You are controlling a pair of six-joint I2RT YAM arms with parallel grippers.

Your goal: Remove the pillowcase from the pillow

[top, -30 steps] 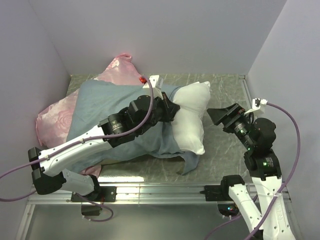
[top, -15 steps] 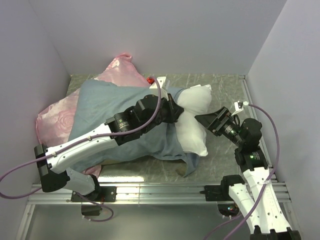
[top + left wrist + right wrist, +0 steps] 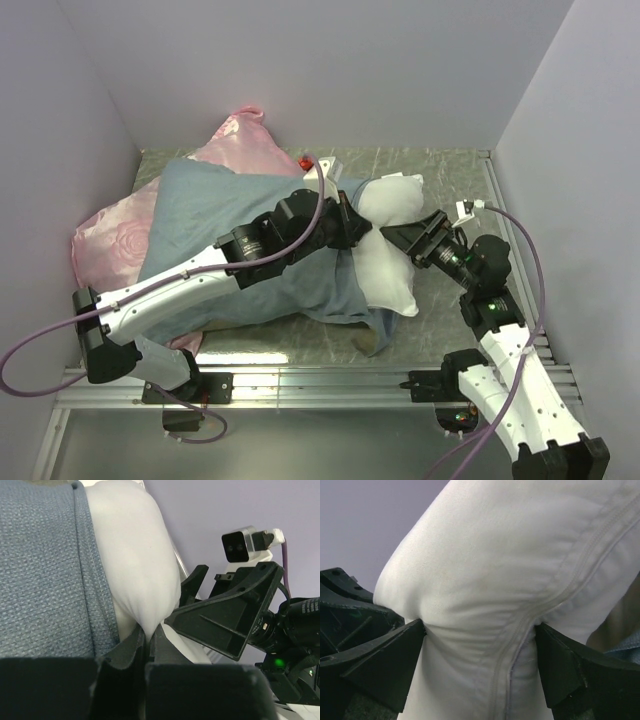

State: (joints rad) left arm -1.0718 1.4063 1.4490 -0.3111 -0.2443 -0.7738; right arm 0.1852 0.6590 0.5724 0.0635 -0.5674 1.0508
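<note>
Closing your wide-spread right gripper [image 3: 480,645] on the pillow [image 3: 485,565] filling its gap, take a deep bite; your left gripper [image 3: 148,641], pressed together on cloth that cannot be told, keeps the pillowcase [image 3: 45,570] just to its left.

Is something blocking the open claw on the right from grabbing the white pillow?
No, nothing visible is in the way. The right claw is open, and the pillow bulges right between its two fingers, seam and all.
</note>
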